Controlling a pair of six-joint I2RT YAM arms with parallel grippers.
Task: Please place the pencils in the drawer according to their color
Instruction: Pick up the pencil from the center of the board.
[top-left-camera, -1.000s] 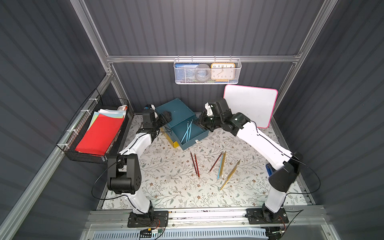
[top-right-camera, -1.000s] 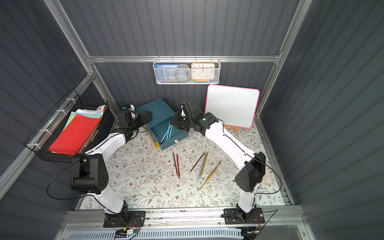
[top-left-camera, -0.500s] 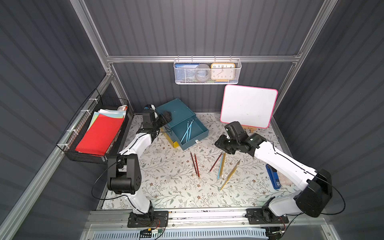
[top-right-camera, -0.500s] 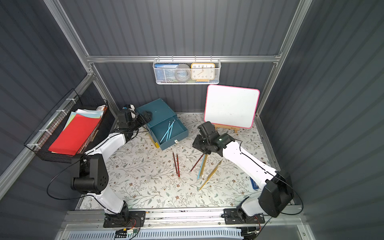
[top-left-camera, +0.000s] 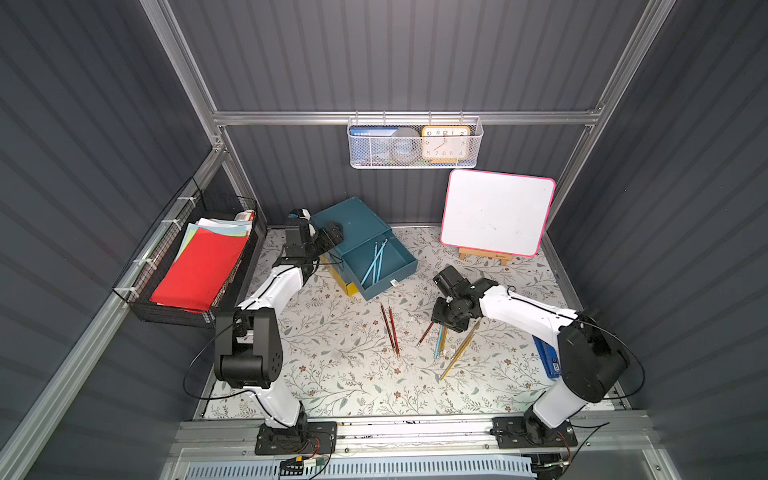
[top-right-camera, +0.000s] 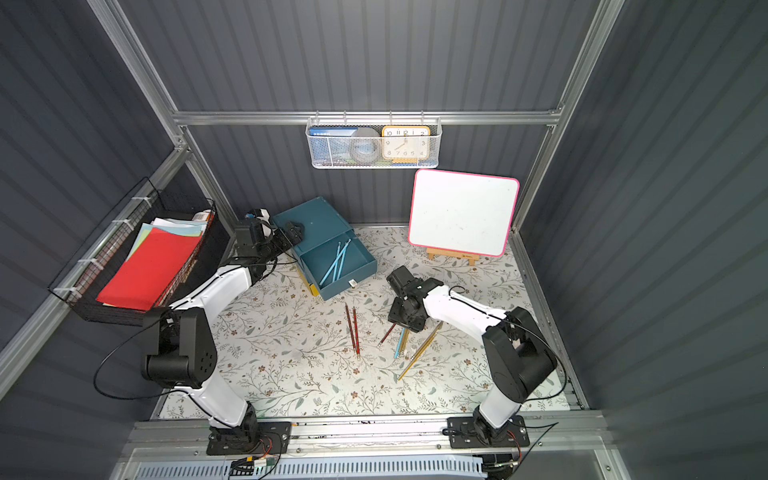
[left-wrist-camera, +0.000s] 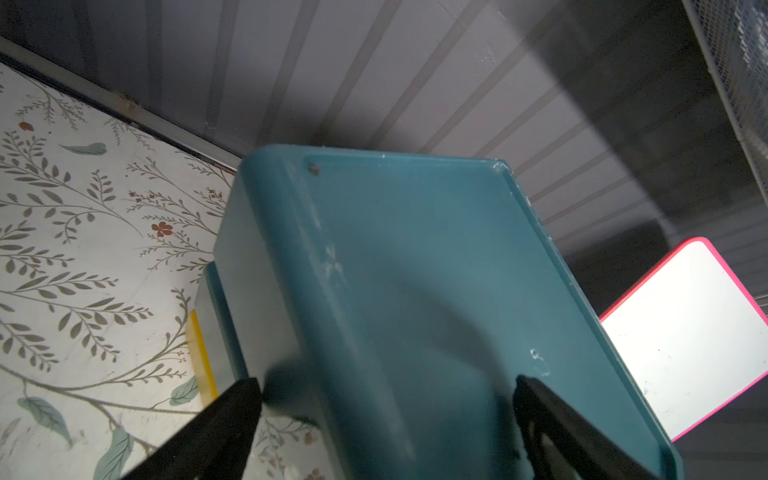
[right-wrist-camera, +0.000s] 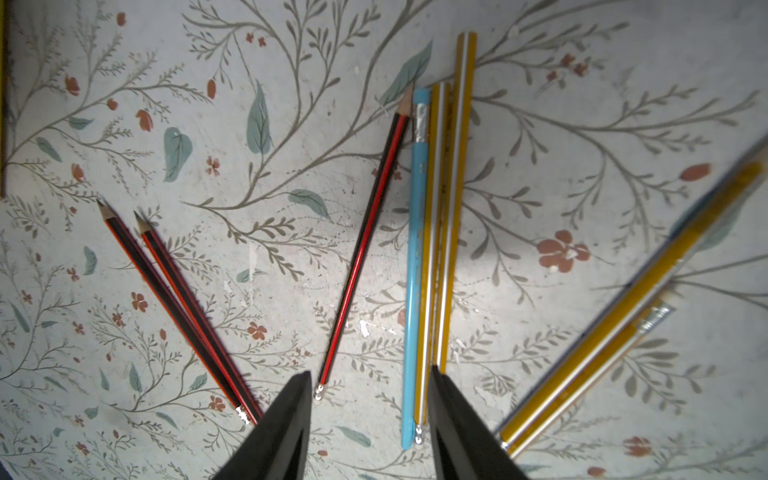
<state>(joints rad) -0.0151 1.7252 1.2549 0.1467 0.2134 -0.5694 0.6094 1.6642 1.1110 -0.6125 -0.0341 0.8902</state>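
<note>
The teal drawer (top-left-camera: 390, 286) stands pulled open at the back, with light blue pencils (top-left-camera: 374, 264) lying in it. On the mat lie two dark red pencils (right-wrist-camera: 183, 307), a third red one (right-wrist-camera: 361, 249), a light blue pencil (right-wrist-camera: 415, 270) and gold pencils (right-wrist-camera: 446, 208). My right gripper (right-wrist-camera: 370, 386) hovers open over them; the ends of the red, blue and one gold pencil lie between its fingers. My left gripper (left-wrist-camera: 384, 384) is open at the drawer unit (left-wrist-camera: 415, 270), whose corner lies between the jaws.
A pink-framed whiteboard (top-left-camera: 496, 212) leans on an easel at the back right. A white mesh basket (top-left-camera: 413, 143) hangs on the back wall. A black wire basket of papers (top-left-camera: 195, 266) is at the left. A blue object (top-left-camera: 546, 357) lies by the right arm. A yellow drawer edge (top-left-camera: 347, 286) shows under the teal one.
My right gripper left the drawer, swung forward and down over the loose pencils, and its jaws opened. The left arm has not moved.
</note>
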